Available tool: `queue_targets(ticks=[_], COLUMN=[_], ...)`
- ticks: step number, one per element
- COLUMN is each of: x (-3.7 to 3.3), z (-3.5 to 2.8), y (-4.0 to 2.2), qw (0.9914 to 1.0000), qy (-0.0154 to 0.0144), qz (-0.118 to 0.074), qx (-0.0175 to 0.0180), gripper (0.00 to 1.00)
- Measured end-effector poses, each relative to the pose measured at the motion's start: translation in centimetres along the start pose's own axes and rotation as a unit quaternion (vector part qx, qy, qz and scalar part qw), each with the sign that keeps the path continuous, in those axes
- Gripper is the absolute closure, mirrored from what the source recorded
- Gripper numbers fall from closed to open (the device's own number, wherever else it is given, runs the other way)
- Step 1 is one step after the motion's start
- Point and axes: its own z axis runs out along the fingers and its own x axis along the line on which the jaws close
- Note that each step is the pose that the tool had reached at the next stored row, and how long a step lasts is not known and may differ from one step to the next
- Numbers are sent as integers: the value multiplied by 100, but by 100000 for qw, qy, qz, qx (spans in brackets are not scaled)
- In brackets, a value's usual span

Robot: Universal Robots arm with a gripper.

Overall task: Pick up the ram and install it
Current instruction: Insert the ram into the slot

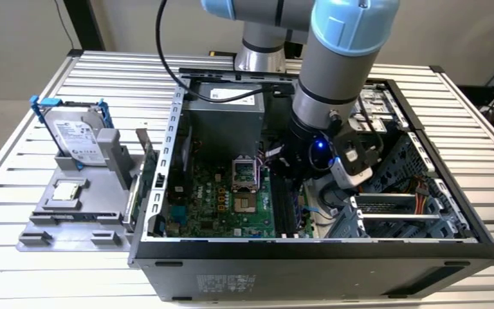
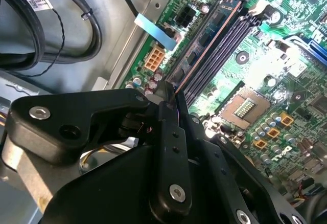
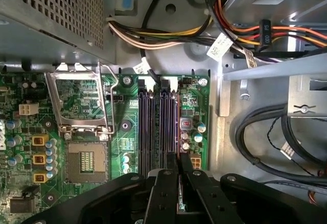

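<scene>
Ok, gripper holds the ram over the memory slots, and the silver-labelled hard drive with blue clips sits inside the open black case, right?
No. The silver-labelled hard drive with blue clips stands outside the open black computer case, on the grey holder at the exterior view's left. Rest holds: the gripper grips the thin dark ram strip over the long black memory slots.

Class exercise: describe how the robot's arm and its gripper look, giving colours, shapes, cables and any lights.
The arm is a thick grey tube with light-blue joint caps and a silver base. A black cable loops beside it. Its dark wrist carries a glowing blue light. The gripper is matte black, with flat narrow fingers on angular linkage bars fixed by silver screws.
</scene>
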Motion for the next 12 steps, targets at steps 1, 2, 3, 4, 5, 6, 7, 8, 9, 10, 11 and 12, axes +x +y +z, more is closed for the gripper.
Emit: queue_targets(ticks=[1, 2, 3, 4, 5, 6, 7, 8, 9, 10, 11, 12], x=[1, 4, 7, 8, 10, 10, 10, 11, 11, 11, 12, 12], z=[1, 2, 3, 6, 8, 12, 18, 24, 28, 33, 37, 40], y=[-2, -3, -3, -3, -3, -3, -3, -3, -4, -4, -4, -4], qw=[100000, 100000, 100000, 100000, 100000, 100000, 100000, 100000, 100000, 100000, 100000, 100000], qy=[2, 4, 6, 4, 4, 7, 12, 15, 25, 28, 35, 43], qz=[-65, -114, -154, -178, -186, -194, -197, -195, -190, -191, -189, -187], qx=[5, 13, 15, 7, 8, 1, -2, -3, 12, 12, 14, 18], gripper=[100, 100, 100, 100, 100, 100, 100, 100, 100, 100, 100, 100])
